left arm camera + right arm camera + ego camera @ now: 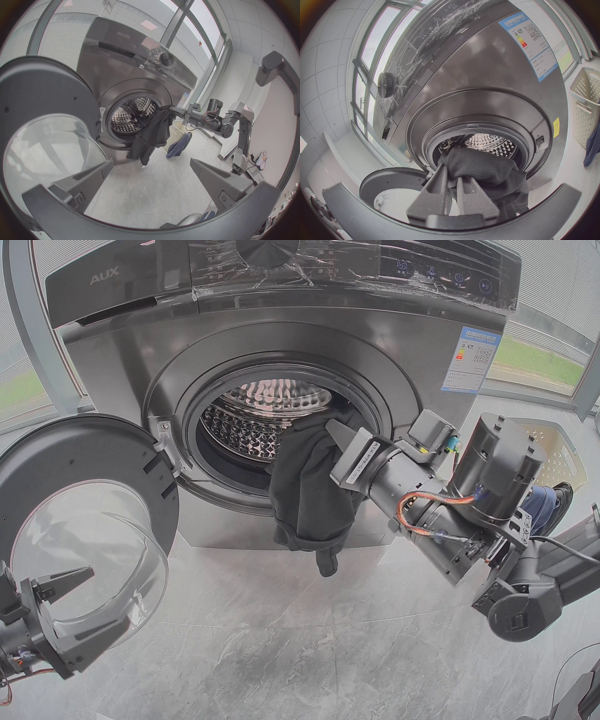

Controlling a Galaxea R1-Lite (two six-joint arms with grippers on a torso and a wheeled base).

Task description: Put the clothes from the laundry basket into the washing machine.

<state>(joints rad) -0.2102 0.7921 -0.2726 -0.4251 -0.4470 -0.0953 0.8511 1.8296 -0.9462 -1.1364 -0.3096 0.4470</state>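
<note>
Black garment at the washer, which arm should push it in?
Right: the right gripper is shut on the black garment at the drum mouth; the left gripper hangs open by the door.

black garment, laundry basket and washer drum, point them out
black garment (306,490), head view, its hanging middle
laundry basket (582,118), right wrist view, its perforated wall
washer drum (247,427), head view, its perforated wall

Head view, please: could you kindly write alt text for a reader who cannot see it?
The right claw, shut on a dark garment, holds it at the washing machine's round opening, the cloth hanging down past the rim. The left claw is open, low beside the open door.
</note>
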